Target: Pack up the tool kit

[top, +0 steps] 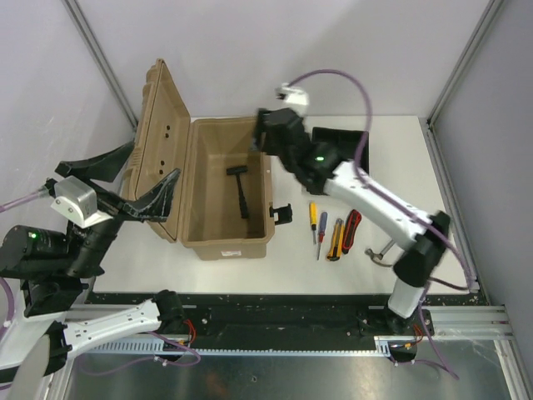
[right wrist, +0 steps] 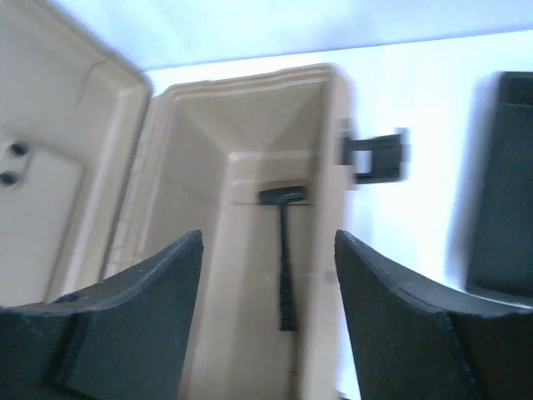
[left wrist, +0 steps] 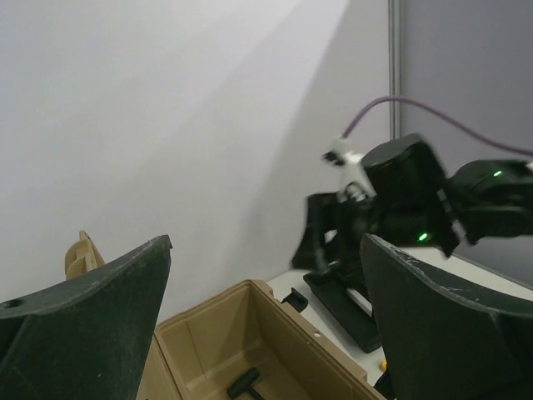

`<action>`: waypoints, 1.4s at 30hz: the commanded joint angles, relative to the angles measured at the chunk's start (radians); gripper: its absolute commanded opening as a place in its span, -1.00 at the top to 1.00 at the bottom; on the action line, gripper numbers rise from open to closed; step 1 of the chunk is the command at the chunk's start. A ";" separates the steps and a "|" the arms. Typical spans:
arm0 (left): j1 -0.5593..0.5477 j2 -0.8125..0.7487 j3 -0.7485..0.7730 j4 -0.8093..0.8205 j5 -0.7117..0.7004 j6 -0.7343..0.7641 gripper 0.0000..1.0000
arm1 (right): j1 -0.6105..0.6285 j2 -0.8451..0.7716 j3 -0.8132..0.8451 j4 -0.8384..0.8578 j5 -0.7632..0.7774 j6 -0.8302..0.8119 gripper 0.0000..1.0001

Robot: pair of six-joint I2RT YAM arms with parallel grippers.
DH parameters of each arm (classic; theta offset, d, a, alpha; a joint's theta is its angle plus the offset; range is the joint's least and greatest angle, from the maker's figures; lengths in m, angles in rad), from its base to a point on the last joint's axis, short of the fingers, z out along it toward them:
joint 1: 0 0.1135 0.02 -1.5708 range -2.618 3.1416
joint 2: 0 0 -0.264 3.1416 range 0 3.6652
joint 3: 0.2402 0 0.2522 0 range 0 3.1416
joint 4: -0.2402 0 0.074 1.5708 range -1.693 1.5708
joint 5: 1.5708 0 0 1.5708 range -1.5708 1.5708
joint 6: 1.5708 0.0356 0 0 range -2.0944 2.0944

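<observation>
1. Case (top: 225, 247) sits open on the surface, lid (top: 162, 125) tipped up to its left; one hammer (right wrist: 286, 258) lies flat on the case floor; screwdrivers (top: 317, 223), knife (top: 336, 240) and pliers (top: 352, 229) wait in a row just right of the case.
2. Right gripper (right wrist: 266, 237) hangs over the case, jaws apart, nothing between them; risk: swinging out toward the row, it clips the right rim or the latch (top: 283, 213) and shoves the case.
3. Left gripper (left wrist: 266, 242) sits by the lid edge, jaws wide apart and empty; cannot tell whether a finger touches the lid; risk: a nudge tips the lid down onto the right arm.
4. The row is tight; risk: closing on one tool knocks its neighbour askew or rolls a screwdriver off; thin handles lying flat may slip the jaws.
5. Risk: a tool dropped from height lands across the hammer and sits proud, fouling the lid later.
</observation>
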 commanded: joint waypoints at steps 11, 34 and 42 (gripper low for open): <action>-0.004 0.096 0.016 0.020 0.018 -0.025 -0.99 | -0.532 -0.457 -0.696 -0.379 0.146 0.422 -0.99; -0.004 0.046 -0.010 0.038 0.032 -0.039 -0.99 | -1.057 -0.413 -1.140 -0.009 -0.157 0.246 -0.56; -0.004 0.044 -0.016 0.042 0.020 -0.035 -0.99 | -1.102 -0.276 -1.137 0.044 -0.269 0.152 -0.35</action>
